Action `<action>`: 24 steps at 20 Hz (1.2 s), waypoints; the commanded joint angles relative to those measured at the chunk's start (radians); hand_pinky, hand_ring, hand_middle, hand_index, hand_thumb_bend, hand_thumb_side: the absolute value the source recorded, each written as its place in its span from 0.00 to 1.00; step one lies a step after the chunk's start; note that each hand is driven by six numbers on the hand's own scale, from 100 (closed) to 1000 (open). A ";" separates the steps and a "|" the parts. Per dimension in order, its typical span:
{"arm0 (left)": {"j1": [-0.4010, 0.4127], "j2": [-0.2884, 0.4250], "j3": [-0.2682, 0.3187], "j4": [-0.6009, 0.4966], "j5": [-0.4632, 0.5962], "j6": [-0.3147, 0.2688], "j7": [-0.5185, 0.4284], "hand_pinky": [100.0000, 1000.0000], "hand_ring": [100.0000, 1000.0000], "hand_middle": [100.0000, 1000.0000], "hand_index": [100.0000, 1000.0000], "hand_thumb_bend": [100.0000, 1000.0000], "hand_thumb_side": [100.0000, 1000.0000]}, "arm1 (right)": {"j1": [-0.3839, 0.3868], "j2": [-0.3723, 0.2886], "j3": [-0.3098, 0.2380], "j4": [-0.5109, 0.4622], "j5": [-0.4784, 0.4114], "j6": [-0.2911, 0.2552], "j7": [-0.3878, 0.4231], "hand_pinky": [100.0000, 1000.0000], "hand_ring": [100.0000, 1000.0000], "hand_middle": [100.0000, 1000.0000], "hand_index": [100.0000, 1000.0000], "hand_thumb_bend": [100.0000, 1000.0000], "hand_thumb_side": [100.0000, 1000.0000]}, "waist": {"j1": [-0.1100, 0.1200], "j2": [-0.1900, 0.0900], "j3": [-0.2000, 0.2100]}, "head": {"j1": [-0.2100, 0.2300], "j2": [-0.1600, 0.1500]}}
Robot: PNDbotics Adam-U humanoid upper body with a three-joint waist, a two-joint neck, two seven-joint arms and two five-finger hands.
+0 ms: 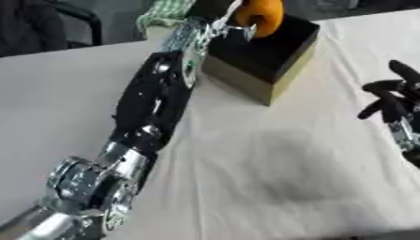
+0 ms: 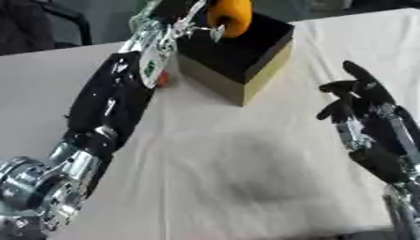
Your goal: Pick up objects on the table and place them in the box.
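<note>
While the left arm is stretching diagonally up the table toward its far edge, the left eye view is showing the left hand (image 1: 232,24) at the top of the picture, fingers curled round an orange object (image 1: 261,15). That object is hanging over the far part of the box (image 1: 279,70), above its dark interior and not resting on anything visible. Its long axis is running roughly vertical, the top cut off by the picture's edge, so I cannot tell which end is pointing where. The box is sitting near the table's (image 1: 271,187) far edge, one corner turned toward the camera. The right hand (image 1: 393,101) is showing only partly at the right edge, fingers relaxed and spread.

Right eye view is giving more of the right hand: palm and forearm are in the picture, fingers pointing up and away, holding nothing, hovering near the table's right edge, well apart from the box. It is also catching a small red-orange thing (image 2: 163,79) just beside the box's left wall, half hidden behind the left arm; the left eye view is not showing it. A green checked cloth (image 1: 164,13) at the far edge is appearing only in the left eye view.
</note>
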 commanded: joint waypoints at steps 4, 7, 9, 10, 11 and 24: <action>-0.023 0.009 0.021 0.015 -0.087 0.006 -0.039 0.71 0.68 0.71 0.81 0.26 0.14 | -0.013 -0.007 0.002 -0.009 -0.009 -0.002 0.006 0.96 0.48 0.69 1.00 0.00 0.49 | -0.006 -0.021 -0.003 | 0.005 -0.014; -0.022 0.010 0.029 0.011 -0.104 0.009 -0.034 0.74 0.73 0.77 0.85 0.35 0.27 | -0.012 -0.007 0.001 -0.009 -0.009 -0.002 0.006 0.96 0.48 0.69 1.00 0.00 0.49 | -0.008 -0.021 -0.003 | 0.005 -0.014; -0.022 0.012 0.036 0.004 -0.099 0.012 -0.022 0.76 0.75 0.79 0.86 0.38 0.30 | -0.013 -0.006 0.001 -0.009 -0.009 -0.002 0.006 0.96 0.48 0.69 1.00 0.00 0.49 | -0.008 -0.021 -0.003 | 0.005 -0.014; -0.022 0.013 0.039 0.000 -0.094 0.013 -0.015 0.77 0.76 0.80 0.86 0.39 0.33 | -0.013 -0.006 0.001 -0.009 -0.009 -0.002 0.006 0.96 0.48 0.69 1.00 0.00 0.49 | -0.009 -0.021 -0.003 | 0.004 -0.014; -0.023 0.016 0.042 -0.008 -0.081 0.014 -0.007 0.77 0.76 0.80 0.86 0.39 0.33 | -0.012 -0.006 0.001 -0.009 -0.009 -0.002 0.006 0.96 0.48 0.69 1.00 0.00 0.49 | -0.009 -0.021 -0.003 | 0.004 -0.013; -0.061 0.163 0.057 -0.122 0.120 -0.003 -0.159 0.73 0.70 0.74 0.85 0.30 0.28 | -0.002 -0.009 -0.010 -0.006 -0.004 -0.002 -0.001 0.96 0.48 0.69 1.00 0.00 0.49 | -0.012 -0.029 0.020 | -0.010 -0.005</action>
